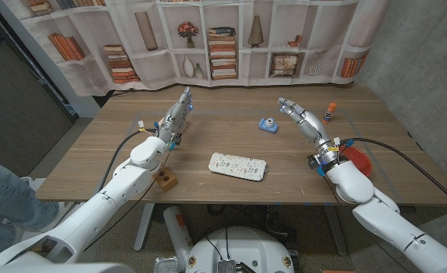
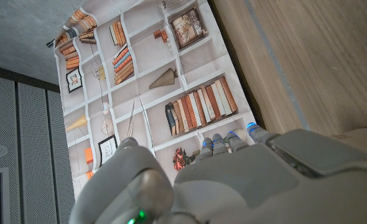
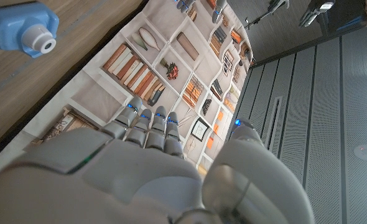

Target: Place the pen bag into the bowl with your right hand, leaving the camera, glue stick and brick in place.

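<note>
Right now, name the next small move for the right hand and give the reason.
Probably swing the right hand left and toward the robot, down over the pen bag. The hand is raised, open and empty beside the camera; the bag lies untouched at the table's middle, with the red bowl under that forearm.

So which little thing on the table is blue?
The toy camera, ahead of the right hand. The glue stick is orange-capped, the brick brown.
</note>
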